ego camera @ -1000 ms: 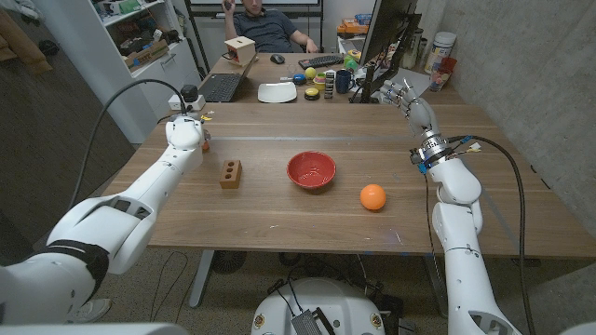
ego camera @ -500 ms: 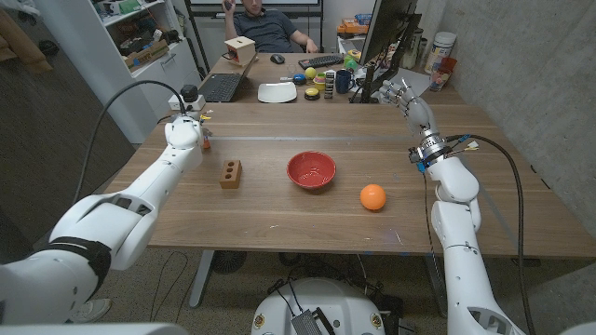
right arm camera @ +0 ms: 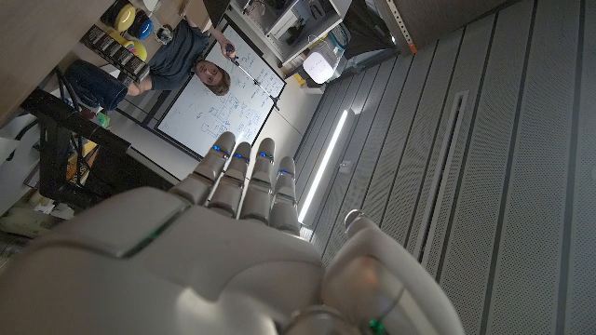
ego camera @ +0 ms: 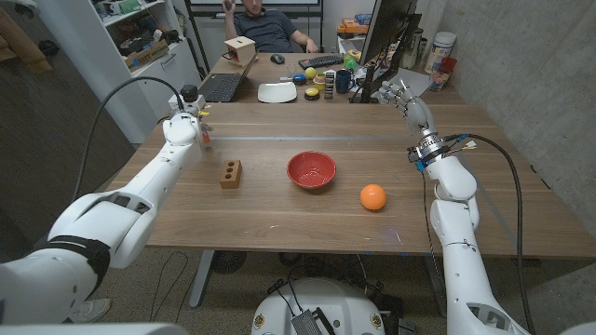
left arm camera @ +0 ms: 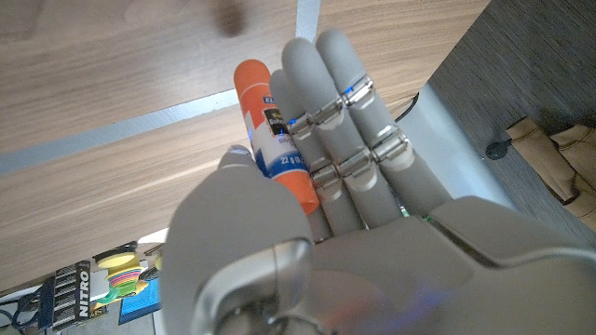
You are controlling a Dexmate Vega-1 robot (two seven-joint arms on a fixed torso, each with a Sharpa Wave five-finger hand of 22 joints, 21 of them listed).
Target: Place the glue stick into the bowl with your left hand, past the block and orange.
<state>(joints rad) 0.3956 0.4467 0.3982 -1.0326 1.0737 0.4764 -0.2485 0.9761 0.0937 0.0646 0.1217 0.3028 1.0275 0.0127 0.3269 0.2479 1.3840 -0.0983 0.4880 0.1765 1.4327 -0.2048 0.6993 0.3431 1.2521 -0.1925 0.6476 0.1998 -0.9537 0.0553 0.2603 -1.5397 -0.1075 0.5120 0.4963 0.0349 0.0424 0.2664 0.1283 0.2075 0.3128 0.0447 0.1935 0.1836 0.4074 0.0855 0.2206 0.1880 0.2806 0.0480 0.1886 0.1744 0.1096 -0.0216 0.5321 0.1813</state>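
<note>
— Where is the glue stick (left arm camera: pixel 277 149)?

— The left hand (ego camera: pixel 191 124) has it. Its fingers (left arm camera: pixel 358 140) are wrapped round the stick, with the thumb on the other side. The stick is orange with a white and blue label, and its orange end pokes out past the fingertips. The hand is up at the far left part of the counter (ego camera: pixel 279 223).

— And the bowl (ego camera: pixel 311 170)?

— It is red and sits in the middle of the counter. A brown block (ego camera: pixel 230 173) with 3 holes lies just to its left, between the bowl and the left arm. The orange (ego camera: pixel 372 196) is on the other side, nearer the front, a bit apart from the bowl.

— What about the right hand (ego camera: pixel 403 96)?

— It is lifted up by the far right edge, with its fingers (right arm camera: pixel 244 180) stretched out straight, side by side. It holds nothing.

— Anyone else here?

— 1 person (ego camera: pixel 264 25) sits at the desk behind.
</note>
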